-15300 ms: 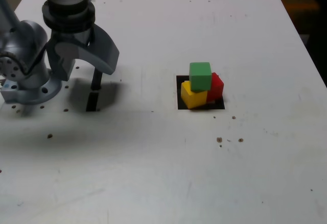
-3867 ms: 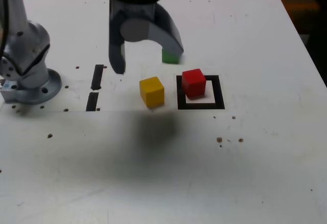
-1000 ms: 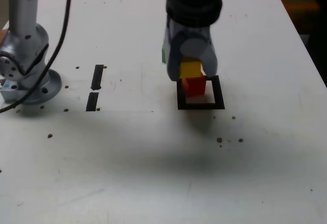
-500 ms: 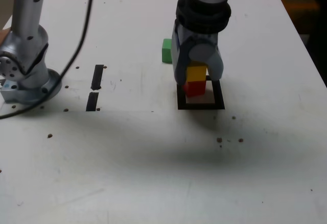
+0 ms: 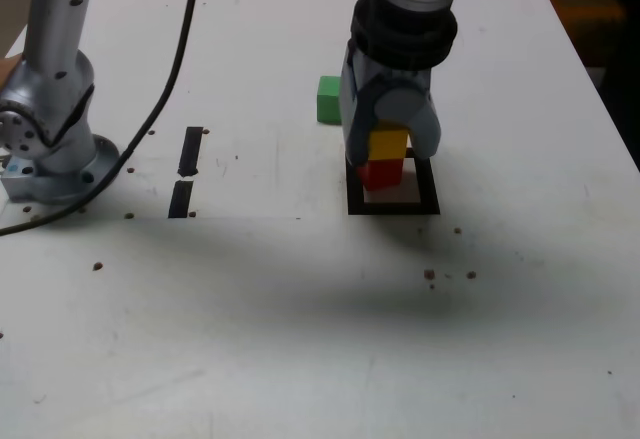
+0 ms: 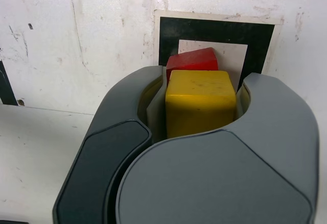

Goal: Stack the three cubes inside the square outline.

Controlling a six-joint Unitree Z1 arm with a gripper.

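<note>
The yellow cube (image 5: 388, 144) sits on top of the red cube (image 5: 381, 173), which stands inside the square outline (image 5: 430, 204) of black tape. My gripper (image 5: 390, 149) reaches down from above, shut on the yellow cube with one jaw on each side. In the wrist view the yellow cube (image 6: 201, 101) fills the space between the jaws of the gripper (image 6: 202, 89). The red cube (image 6: 191, 59) peeks out beyond it over the outline (image 6: 214, 30). The green cube (image 5: 328, 99) rests alone on the table, behind the outline toward the exterior view's left.
The arm's grey base (image 5: 50, 149) stands at the exterior view's left with a black cable (image 5: 170, 79) hanging beside it. Two short black tape strips (image 5: 190, 151) lie between base and outline. The table's right edge (image 5: 600, 89) runs close by.
Over the last second the gripper has shifted slightly to the exterior view's right with the yellow cube over the red one. The green cube has come further into view from behind the gripper.
</note>
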